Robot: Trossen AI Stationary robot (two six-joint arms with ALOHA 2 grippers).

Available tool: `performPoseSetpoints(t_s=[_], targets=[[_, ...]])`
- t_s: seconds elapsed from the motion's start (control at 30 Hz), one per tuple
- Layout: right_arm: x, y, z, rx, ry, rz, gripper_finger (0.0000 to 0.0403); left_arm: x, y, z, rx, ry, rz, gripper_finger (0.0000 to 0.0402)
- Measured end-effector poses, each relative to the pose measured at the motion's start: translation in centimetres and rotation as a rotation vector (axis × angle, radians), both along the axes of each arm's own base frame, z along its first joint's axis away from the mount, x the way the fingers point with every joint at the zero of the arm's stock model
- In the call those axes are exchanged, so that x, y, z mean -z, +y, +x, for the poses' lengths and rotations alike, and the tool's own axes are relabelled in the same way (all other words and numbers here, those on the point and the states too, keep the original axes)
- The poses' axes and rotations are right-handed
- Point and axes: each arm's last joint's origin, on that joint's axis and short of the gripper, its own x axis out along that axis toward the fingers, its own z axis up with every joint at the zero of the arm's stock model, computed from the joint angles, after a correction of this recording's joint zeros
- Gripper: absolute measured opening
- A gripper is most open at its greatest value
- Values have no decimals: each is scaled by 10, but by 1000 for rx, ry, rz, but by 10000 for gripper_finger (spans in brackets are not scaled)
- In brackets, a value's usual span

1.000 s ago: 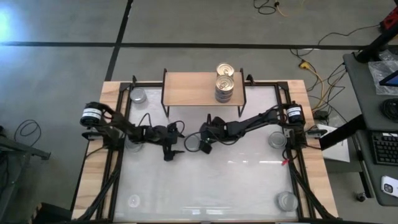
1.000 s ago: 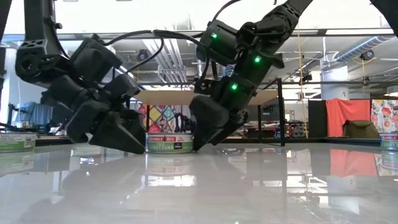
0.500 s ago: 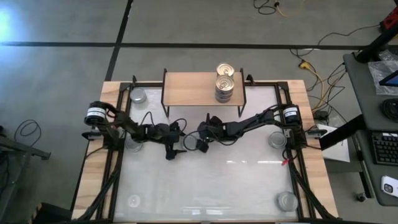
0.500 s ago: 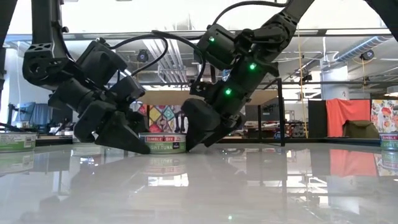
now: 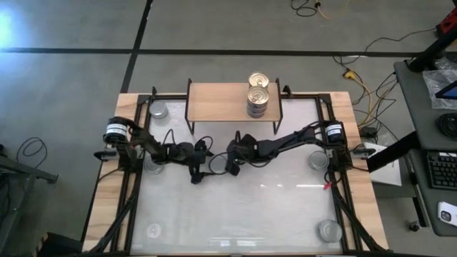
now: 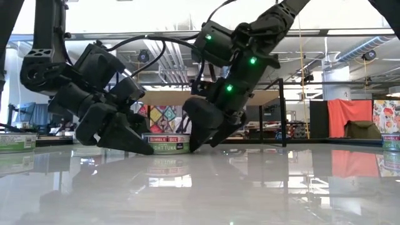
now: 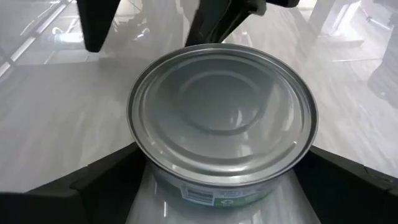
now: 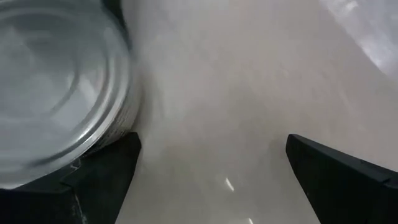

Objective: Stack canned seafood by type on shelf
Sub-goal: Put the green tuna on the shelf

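At frame centre, a silver-topped tin [image 5: 215, 166] is flanked by the left gripper [image 5: 202, 171], fingers spread. Beside it, the right gripper [image 5: 230, 167] is held spread, empty.

The tin [image 7: 222, 124] between my black left hand [image 7: 211, 186] fingers has a dull silver-grey top and a green-and-white label. My bench [image 5: 235, 207] is glossy white, edged in pale wood. Gold-topped tins [image 5: 258, 93] sit on the light wood shelf [image 5: 218, 102].

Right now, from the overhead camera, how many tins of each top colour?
2 short round metal tins with shiny gold tops, on the light wood shelf
5 short round metal tins with dull silver-grey tops
Total: 7 tops seen; stacked tins underneath uncounted.
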Motion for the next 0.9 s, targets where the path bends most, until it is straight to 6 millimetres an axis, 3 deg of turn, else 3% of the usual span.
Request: performPoseSetpoints(t_s=[0.37, 0.9], targets=[[-20, 10, -2, -99, 161, 54, 400, 1, -1, 0, 34, 26, -17, 378], [-15, 12, 15, -153, -23, 20, 400, -2, -1, 11, 57, 31, -25, 399]])
